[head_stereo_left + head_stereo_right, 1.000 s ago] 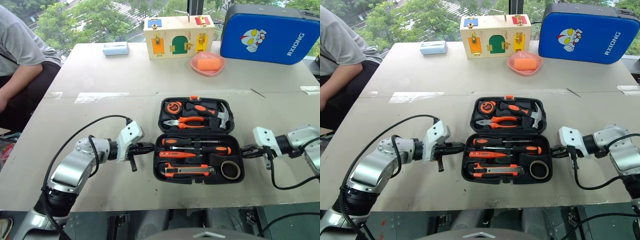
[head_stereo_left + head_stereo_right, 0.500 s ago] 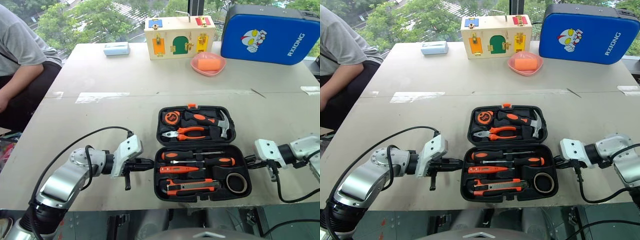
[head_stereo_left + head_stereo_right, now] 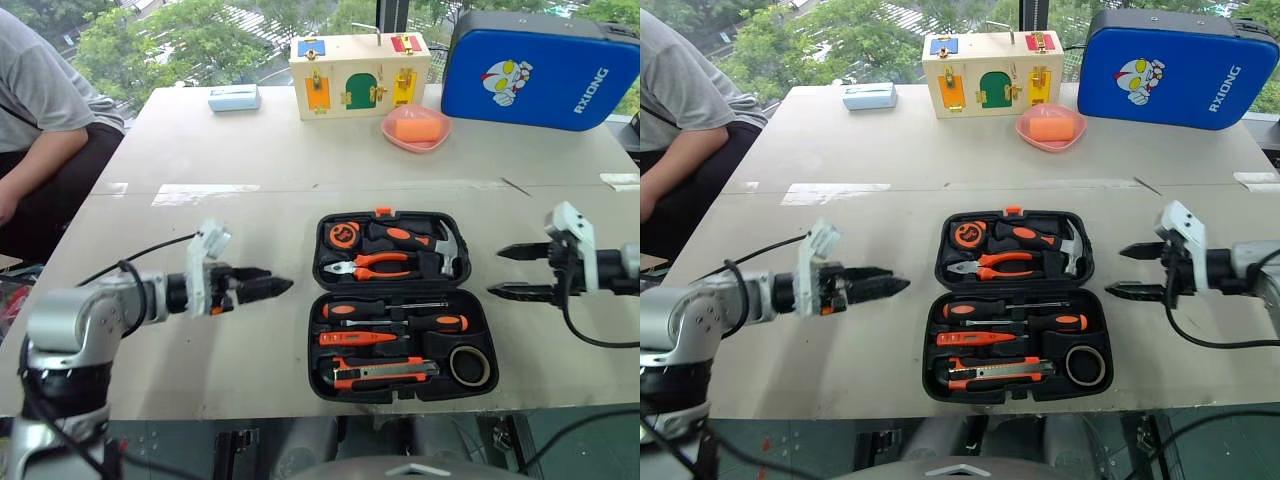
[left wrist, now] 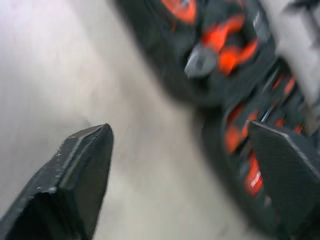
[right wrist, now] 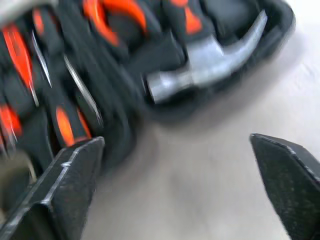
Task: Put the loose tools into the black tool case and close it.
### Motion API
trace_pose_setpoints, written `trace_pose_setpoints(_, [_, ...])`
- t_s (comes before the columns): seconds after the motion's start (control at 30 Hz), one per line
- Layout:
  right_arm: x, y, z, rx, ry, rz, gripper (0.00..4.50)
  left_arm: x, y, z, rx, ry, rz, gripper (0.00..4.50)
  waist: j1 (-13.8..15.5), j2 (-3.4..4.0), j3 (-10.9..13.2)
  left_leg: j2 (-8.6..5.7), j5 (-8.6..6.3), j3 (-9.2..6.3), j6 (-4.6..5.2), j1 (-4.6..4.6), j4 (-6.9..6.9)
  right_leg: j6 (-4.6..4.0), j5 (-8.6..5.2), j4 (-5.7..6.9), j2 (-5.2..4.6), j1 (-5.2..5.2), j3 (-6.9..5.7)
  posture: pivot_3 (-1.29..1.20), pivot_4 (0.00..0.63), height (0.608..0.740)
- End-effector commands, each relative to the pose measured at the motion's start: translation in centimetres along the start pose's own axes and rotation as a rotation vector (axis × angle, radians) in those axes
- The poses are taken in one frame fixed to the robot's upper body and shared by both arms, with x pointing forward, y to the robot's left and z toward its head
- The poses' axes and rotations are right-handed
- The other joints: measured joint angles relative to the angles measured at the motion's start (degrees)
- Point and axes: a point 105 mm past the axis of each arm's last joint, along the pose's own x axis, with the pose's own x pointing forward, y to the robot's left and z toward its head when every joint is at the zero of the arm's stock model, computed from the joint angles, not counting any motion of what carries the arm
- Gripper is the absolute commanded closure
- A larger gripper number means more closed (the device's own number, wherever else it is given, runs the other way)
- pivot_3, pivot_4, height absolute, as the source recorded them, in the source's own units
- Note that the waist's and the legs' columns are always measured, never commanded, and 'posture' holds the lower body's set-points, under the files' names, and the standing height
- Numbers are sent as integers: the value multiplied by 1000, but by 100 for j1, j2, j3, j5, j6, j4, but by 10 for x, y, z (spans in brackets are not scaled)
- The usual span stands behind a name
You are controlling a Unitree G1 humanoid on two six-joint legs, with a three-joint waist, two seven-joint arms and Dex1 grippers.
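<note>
Grey table by a window; black tool case lying open at the near edge, loose tools sitting in its recesses. Left gripper and right gripper hovering beside it, spread wide, holding nothing. Closing: grip the far half evenly, fold toward the latch.

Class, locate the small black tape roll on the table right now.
In the left eye view, the small black tape roll lies in the near right corner of the open black moulded tool case, right of the black-and-orange utility knife.
</note>
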Motion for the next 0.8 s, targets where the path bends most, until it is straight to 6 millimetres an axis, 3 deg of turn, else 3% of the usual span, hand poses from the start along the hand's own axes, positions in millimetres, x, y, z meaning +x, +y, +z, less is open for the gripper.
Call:
trace_pose_setpoints(0.03, [10, -9, 11, 133, -28, -92, 61, 16, 2, 9, -91, -3, 34, 33, -11, -4, -1, -1, 0, 1, 0, -7, 3, 0, 0, 4, -1, -3, 2, 0, 150, 735])
trace_pose_setpoints(0.2, [25, -22, 10, 197, -13, -181, 61, 42, 9, 13, -108, 6, 93, 33, -33, -7, -5, -1, 2, 2, -4, -36, 6, -1, 0, 9, -2, -38, 3, 0, 150, 735])
trace_pose_setpoints(0.23, [26, -23, 10, 195, -8, -191, 0, 44, 9, 12, -99, 11, 96, 539, -36, -9, -6, -1, 3, 6, -5, -62, 14, -1, 0, 23, -3, -68, 8, 0, 150, 735])
trace_pose_setpoints(0.3, [28, -25, 5, 187, 8, -204, 536, 50, 9, 8, -82, 24, 103, 1091, -32, -9, -7, -7, 6, 13, -8, -75, 21, -1, 0, 48, -10, -92, 14, 0, 150, 735])
trace_pose_setpoints(0.33, [29, -25, 3, 175, 20, -209, 764, 52, 9, 6, -76, 34, 101, 1617, -30, -9, -7, -8, 6, 15, -8, -75, 21, -1, 0, 52, -11, -95, 17, 0, 150, 735])
trace_pose_setpoints(0.53, [35, -24, -4, 159, 52, -228, 3714, 59, 8, -8, -62, 72, 108, 4465, -28, -23, -31, -8, 7, 23, -9, -63, 30, 0, 0, 67, -9, -89, 28, 0, 150, 735])
trace_pose_setpoints(0.6, [36, -23, -7, 155, 58, -237, 4475, 59, 8, -11, -66, 76, 110, 4500, -33, -45, -55, -8, 7, 22, -9, -60, 31, -1, 1, 71, -8, -90, 29, 0, 150, 735])
trace_pose_setpoints(0.8, [38, -22, 0, 181, 16, -238, 4475, 56, 7, -13, -53, 58, 112, 4500, -80, -57, -86, -8, 7, 24, -9, -54, 32, 0, 1, 69, -7, -83, 34, 0, 150, 735])
